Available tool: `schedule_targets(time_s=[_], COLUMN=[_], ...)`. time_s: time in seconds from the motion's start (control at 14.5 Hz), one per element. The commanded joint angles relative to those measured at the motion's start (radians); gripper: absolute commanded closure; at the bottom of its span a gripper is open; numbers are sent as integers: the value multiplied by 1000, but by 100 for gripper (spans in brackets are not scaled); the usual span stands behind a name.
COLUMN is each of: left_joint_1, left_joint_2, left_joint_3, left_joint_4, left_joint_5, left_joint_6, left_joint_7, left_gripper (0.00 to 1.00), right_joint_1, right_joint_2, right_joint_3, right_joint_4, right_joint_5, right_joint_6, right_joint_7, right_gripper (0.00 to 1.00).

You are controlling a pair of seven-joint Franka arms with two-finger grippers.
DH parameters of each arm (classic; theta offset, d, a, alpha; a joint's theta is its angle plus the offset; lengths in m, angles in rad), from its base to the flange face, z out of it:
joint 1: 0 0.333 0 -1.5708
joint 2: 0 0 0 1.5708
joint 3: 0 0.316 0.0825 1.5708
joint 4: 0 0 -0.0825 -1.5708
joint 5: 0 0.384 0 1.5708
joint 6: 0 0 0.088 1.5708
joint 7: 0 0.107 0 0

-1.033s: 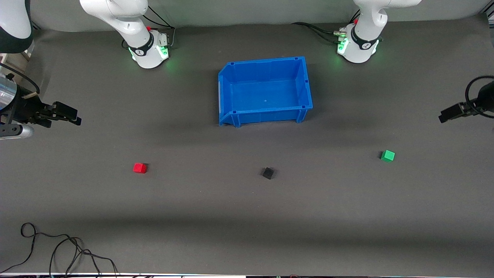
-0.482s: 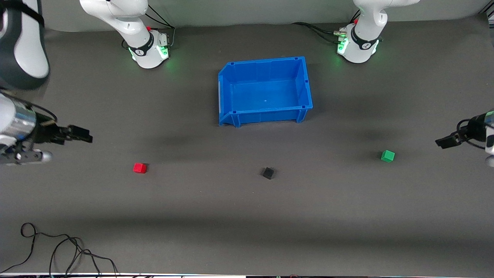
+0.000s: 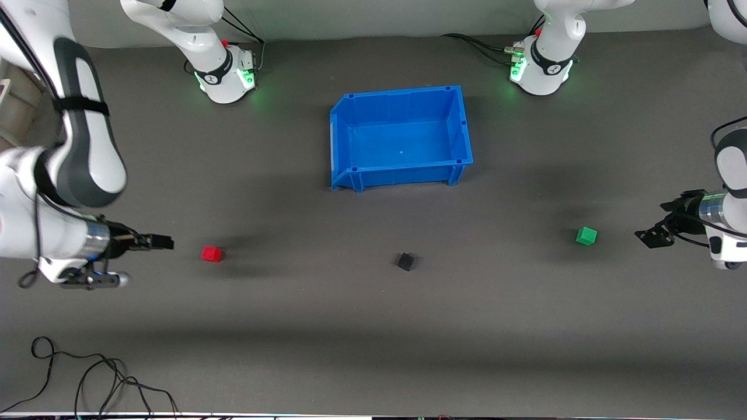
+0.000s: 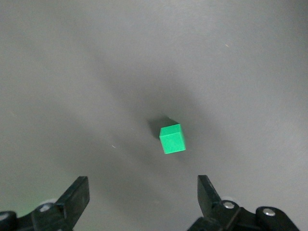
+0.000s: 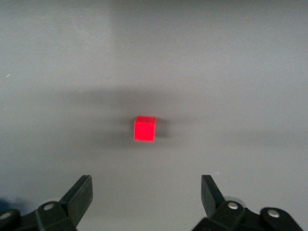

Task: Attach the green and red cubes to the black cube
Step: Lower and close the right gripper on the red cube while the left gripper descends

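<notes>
Over bare mat, my open left gripper [image 4: 139,204] and right gripper [image 5: 147,202] hang short of green cube [image 3: 586,235] and red cube [image 3: 212,254]; misaligned descents could knock them away.

A: What's on the counter [image 3: 373,326]?

B: Blue bin [image 3: 400,137] mid-counter, toward the arm bases. Three cubes nearer the camera, well apart: red cube [image 3: 212,254] at the right arm's end, black cube [image 3: 405,261] between, green cube [image 3: 586,235] at the left arm's end.

A: Anything else?

B: Loose black cable [image 3: 87,379] at the near edge, right arm's end.
</notes>
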Motion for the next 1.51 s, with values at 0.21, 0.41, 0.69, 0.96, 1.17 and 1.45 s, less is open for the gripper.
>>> schedule_targets(time_s=[0.21,0.41,0.69,0.96,1.17,1.45], left_joint_1=[-52,-100,-120,-107,-112,-120], left_joint_2=[47,105,157,172,171,168], left_joint_3=[-3,-3,-3,-3,-3,-5], left_joint_4=[-112,-129,-146,-258,-255,-256], left_joint_5=[-24,40,85,88,88,83], left_joint_6=[235,295,358,550,549,530], left_joint_7=[-323,-323,-323,-323,-338,-338], left_gripper=[0,0,4,8,9,44], right_joint_1=[67,93,81,80,86,84], right_joint_2=[158,219,268,267,264,265], right_joint_3=[0,0,-16,-19,-19,-19], right_joint_4=[18,18,14,-1,-36,-44], right_joint_5=[-20,-24,-76,-76,-65,-67], right_joint_6=[112,175,231,232,232,234], right_joint_7=[167,220,209,197,199,197], right_gripper=[0,0,0,0,0,0])
